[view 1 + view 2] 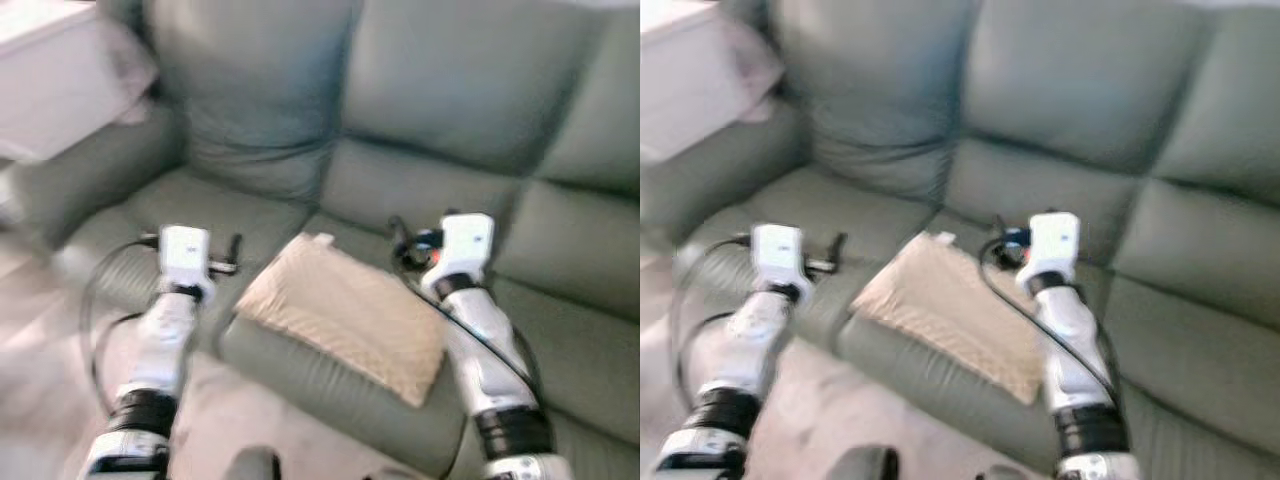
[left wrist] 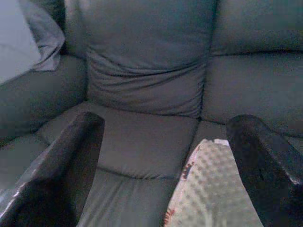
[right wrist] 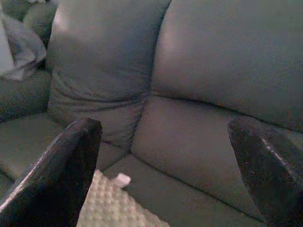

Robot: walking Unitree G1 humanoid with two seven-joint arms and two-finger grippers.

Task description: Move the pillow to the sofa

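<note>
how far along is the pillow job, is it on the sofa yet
Looks essentially done: the beige pillow lies on the sofa seat, at its front edge. Nothing is in hand: the left gripper and right gripper are open, one on either side of the pillow. What may be left is pulling the arms away.

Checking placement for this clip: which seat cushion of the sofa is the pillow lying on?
The beige pillow lies on the middle seat cushion of the grey-green sofa, at its front edge, between the two arms. The left and right seats are bare.
</note>
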